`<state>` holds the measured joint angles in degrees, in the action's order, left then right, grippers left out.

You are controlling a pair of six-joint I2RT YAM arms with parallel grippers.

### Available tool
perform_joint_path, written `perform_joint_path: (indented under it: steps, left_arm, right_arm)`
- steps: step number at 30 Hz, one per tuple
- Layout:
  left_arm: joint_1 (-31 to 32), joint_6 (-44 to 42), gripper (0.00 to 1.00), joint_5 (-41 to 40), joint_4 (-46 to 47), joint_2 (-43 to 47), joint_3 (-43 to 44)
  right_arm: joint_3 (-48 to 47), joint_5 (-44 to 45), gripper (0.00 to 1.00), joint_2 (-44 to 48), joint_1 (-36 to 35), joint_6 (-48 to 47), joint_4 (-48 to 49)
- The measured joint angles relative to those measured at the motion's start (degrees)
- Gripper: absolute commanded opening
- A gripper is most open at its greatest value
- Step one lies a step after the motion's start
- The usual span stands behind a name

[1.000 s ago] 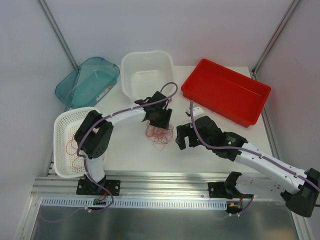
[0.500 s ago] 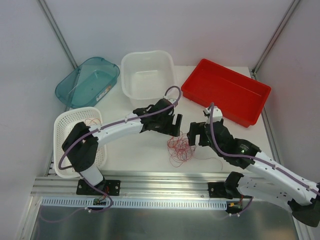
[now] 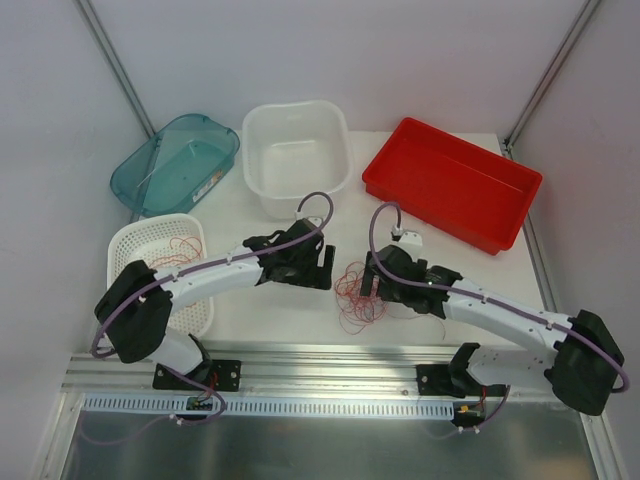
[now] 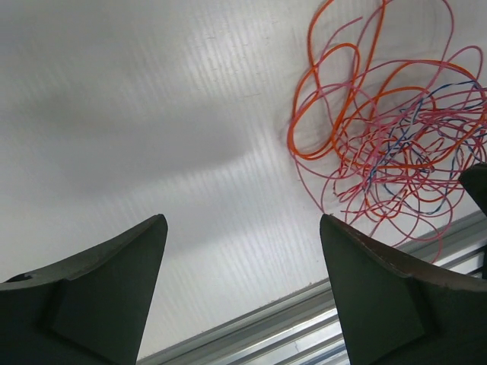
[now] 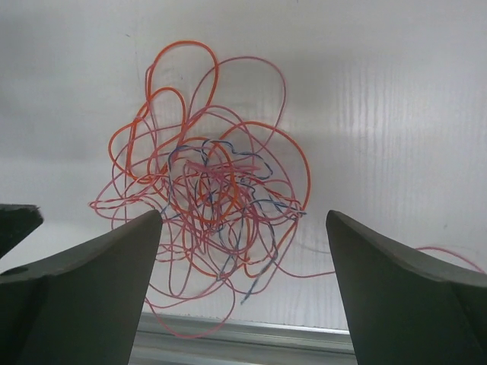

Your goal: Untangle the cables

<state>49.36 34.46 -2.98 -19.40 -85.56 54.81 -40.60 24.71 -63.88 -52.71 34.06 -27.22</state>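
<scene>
White mesh basket (image 3: 135, 255) sits at the left edge of the worktop (image 3: 260, 310), close to the front-left corner, with a few red wires (image 3: 180, 246) curled up inside it. Teal bin (image 3: 175, 165) is in the back-left corner, and a white tub (image 3: 297, 150) sits along the middle of the back edge.

Left claw (image 4: 243, 289) is down low over the middle of the worktop towards the front edge. It's spread wide and has hold of nothing, just bare surface between the fingers. The tangle (image 3: 355, 292) is just to its right, lying flat on the worktop near the middle of the front edge. It's mostly orange and pink loops with a couple of thin blue strands mixed in.

Right claw (image 5: 243, 289) comes at the tangle from the other side, also wide apart and not gripping anything. The wad lies on the surface just past its fingertips, with one pink strand trailing off to the right. Red tray (image 3: 450, 185) fills the back-right corner.
</scene>
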Motion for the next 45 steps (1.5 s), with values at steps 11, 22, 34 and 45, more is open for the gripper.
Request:
perform_joint_path:
  steps: [11,22,34,45]
  left_arm:
    - [-1.7,1.7,0.83,-1.2,0.1,6.3,-4.3]
    - [-7.7,1.8,0.82,1.2,0.0,11.3,-6.8]
    - [-8.2,0.5,0.72,10.4,0.3,5.5,-5.8]
    - [-8.2,0.5,0.65,13.7,1.2,2.0,-5.8]
  right_arm:
    - [-0.3,-2.7,0.02,-15.5,0.2,-1.7,6.5]
    - [-1.3,-16.3,0.01,-13.5,0.3,-29.7,11.1]
    - [-4.6,-29.9,0.01,-9.0,-1.0,-45.1,10.7]
    - [-4.7,-30.9,0.01,-5.6,-1.8,-46.8,10.7]
